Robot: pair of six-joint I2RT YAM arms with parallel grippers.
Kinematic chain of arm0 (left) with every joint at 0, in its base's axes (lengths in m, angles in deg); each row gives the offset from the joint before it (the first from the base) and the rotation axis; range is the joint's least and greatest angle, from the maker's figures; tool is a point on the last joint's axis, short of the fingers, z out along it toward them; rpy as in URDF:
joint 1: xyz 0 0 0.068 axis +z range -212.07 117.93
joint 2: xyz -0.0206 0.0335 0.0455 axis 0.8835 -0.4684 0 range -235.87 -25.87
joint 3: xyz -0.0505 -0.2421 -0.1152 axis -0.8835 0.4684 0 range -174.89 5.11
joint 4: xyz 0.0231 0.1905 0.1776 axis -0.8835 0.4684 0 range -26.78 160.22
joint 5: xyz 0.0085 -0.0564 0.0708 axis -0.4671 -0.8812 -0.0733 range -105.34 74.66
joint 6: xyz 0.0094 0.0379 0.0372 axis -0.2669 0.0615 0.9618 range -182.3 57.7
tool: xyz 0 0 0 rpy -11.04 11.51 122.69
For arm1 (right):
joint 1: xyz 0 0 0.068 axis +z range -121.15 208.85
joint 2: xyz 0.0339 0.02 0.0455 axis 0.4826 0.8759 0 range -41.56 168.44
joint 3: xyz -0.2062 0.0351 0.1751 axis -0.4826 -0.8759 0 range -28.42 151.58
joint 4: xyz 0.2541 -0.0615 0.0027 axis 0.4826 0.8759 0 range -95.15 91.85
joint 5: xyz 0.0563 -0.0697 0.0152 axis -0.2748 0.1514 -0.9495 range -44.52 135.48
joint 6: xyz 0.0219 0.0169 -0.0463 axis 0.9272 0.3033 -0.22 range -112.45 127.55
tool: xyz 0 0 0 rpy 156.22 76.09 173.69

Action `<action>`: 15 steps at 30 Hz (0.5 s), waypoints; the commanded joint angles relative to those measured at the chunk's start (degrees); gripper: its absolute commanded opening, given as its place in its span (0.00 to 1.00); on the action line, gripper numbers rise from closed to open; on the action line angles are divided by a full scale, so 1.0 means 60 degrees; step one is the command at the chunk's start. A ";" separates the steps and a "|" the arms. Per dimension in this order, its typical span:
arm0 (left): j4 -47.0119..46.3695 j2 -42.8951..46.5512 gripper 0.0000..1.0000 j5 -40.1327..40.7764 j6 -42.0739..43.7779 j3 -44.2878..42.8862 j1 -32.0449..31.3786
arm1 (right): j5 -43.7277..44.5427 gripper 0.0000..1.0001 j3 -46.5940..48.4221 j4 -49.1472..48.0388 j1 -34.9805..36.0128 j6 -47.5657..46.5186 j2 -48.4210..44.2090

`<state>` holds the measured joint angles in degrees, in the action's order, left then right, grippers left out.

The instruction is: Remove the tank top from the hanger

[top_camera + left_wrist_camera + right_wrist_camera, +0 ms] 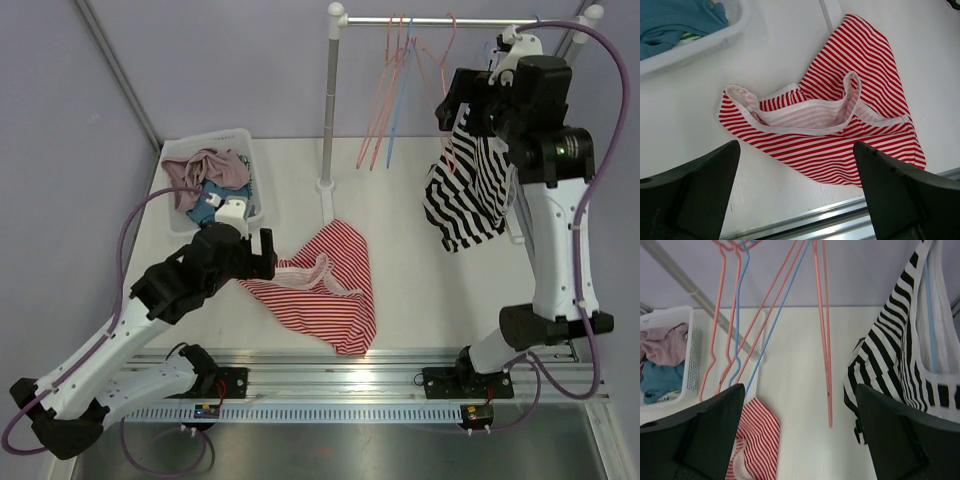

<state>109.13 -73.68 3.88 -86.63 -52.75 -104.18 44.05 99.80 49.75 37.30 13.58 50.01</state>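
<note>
Right wrist view: the right gripper is wide open and empty beside the tank top hanging from the rail.

The right gripper (800,390) has its jaws fully apart and grips nothing. The black-and-white tank top (890,355) hangs just beside it on a blue hanger (930,315) under the rail's (430,21) right end; I cannot tell whether cloth brushes the nearer finger. Empty hangers (822,315) hang at mid-rail. Well below the rail, the left gripper (796,147), equally wide and empty, hovers over a red-striped top (840,100) lying on the table. The step in hand seems to be freeing the black-and-white top. The next move likely calls for pinching a strap and slipping it off the hanger's arm without unhooking the hanger.
</note>
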 commanded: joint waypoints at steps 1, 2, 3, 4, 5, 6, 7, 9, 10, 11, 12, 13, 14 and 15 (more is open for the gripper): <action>-0.0737 -0.0687 0.99 0.0091 -0.0586 -0.0375 -0.0685 | -0.0200 0.99 -0.1225 -0.0388 -0.0046 -0.0008 -0.1752; -0.0868 -0.1124 0.99 0.0223 -0.0660 -0.0375 -0.1093 | -0.0288 0.99 -0.2012 -0.0462 -0.0046 0.0094 -0.2118; -0.0942 -0.1316 0.99 0.0354 -0.0719 -0.0375 -0.1300 | -0.0579 0.99 -0.2455 -0.0578 -0.0031 0.0168 -0.2934; -0.1073 -0.1565 0.99 0.0356 -0.0676 -0.0346 -0.1476 | -0.0770 0.99 -0.2924 -0.0928 -0.0046 0.0241 -0.3363; -0.1336 -0.1756 0.99 0.0327 -0.0675 -0.0331 -0.1638 | -0.0932 0.99 -0.3392 -0.1149 -0.0046 0.0459 -0.3831; -0.1469 -0.2207 0.99 0.0283 -0.0675 -0.0259 -0.1900 | -0.1339 1.00 -0.4340 -0.1383 -0.0046 0.0577 -0.4706; -0.1644 -0.2400 0.99 0.0195 -0.0632 -0.0185 -0.2019 | -0.1575 0.99 -0.4828 -0.1893 -0.0031 0.0680 -0.5106; -0.2201 -0.2796 0.99 -0.0198 -0.0588 0.0004 -0.2180 | -0.2451 0.99 -0.5896 -0.2263 -0.0046 0.0958 -0.5984; -0.2391 -0.3160 0.99 -0.0346 -0.0573 0.0064 -0.2225 | -0.2776 0.99 -0.6119 -0.2337 -0.0046 0.1032 -0.6149; -0.2784 -0.3382 0.99 -0.0478 -0.0529 0.0137 -0.2269 | -0.3112 0.99 -0.6296 -0.2294 -0.0031 0.1076 -0.6281; -0.2933 -0.3572 0.99 -0.0566 -0.0514 0.0225 -0.2356 | -0.3710 1.00 -0.6645 -0.2264 -0.0046 0.1149 -0.6529; -0.3080 -0.4009 0.99 -0.0582 -0.0514 0.0269 -0.2372 | -0.4035 1.00 -0.6866 -0.2453 -0.0046 0.1251 -0.6662; -0.3270 -0.4231 0.99 -0.0611 -0.0500 0.0284 -0.2401 | -0.4372 0.99 -0.7173 -0.2687 -0.0046 0.1586 -0.6851; -0.3359 -0.4451 0.99 -0.0611 -0.0499 0.0299 -0.2416 | -0.5144 1.00 -0.7872 -0.2979 -0.0046 0.1792 -0.7216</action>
<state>95.89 -97.40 1.72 -89.34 -51.84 -118.17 25.39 59.00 37.42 37.30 20.05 7.90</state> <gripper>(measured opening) 0.987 0.993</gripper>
